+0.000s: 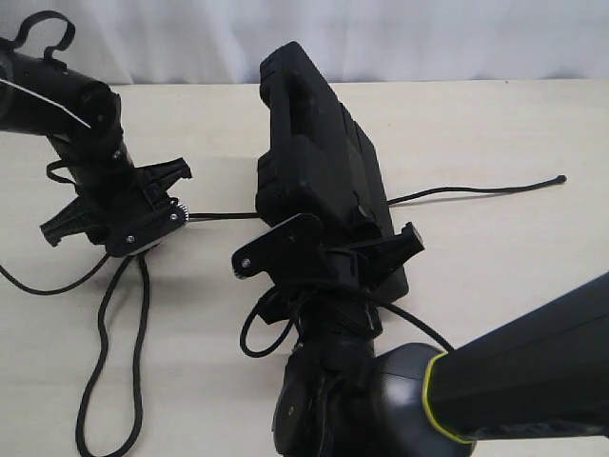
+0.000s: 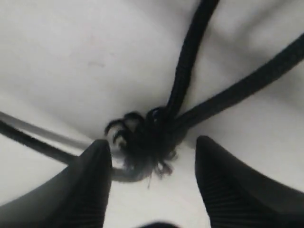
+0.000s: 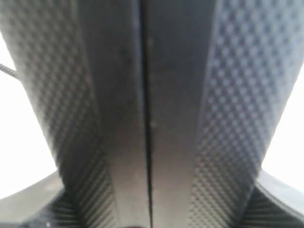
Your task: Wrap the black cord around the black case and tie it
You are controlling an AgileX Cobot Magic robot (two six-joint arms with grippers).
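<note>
End effector [image 1: 328, 249]; black case [image 1: 319, 143], handle [image 1: 285, 93] farthest.

Looked like a robotics lab or test station: showed a plain cream table [image 1: 495, 124], a blank white backdrop [image 1: 428, 38] behind it, a black left arm [image 1: 57, 95] and a yellow-ringed right arm [image 1: 533, 371] reaching over it.

Both arms are mostly black. The left arm [image 1: 67, 95] carries a looped black cable [image 1: 43, 21] at far left. The right arm [image 1: 533, 371] bears a yellow-green ring [image 1: 426, 386]. The right tool [image 1: 328, 249] shows a silver screw [image 1: 246, 261]. The left tool [image 1: 114, 202] has ribbed fingers [image 2: 228, 190].
</note>
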